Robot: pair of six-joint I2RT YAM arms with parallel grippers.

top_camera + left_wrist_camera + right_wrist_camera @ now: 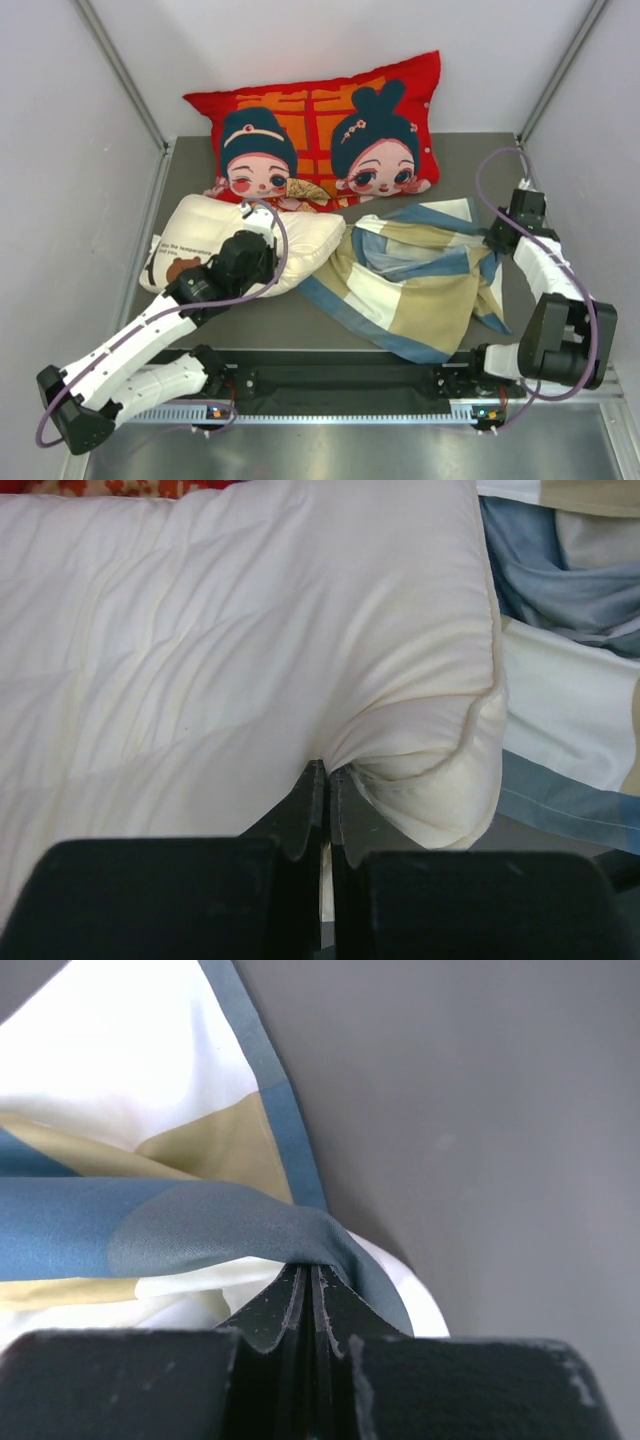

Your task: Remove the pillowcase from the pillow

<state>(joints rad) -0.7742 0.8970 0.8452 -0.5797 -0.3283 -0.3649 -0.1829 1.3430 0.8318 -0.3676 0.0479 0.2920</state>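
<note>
Plainly, left gripper [325,780] pinches the pillow [205,232] by its seam at five o'clock and right gripper [311,1282] the pillowcase [420,285] hem at three, so either thin bite could slip if cloth snags, dragging the pillow along.

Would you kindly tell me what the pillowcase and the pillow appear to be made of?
The pillowcase: thin woven cloth, perhaps cotton or a blend, faintly glossy; it falls in soft, fine folds. The pillow: matte cream cloth shell, likely cotton, over soft stuffing; it bulges plumply, creases, and shows a stitched edge seam.
</note>
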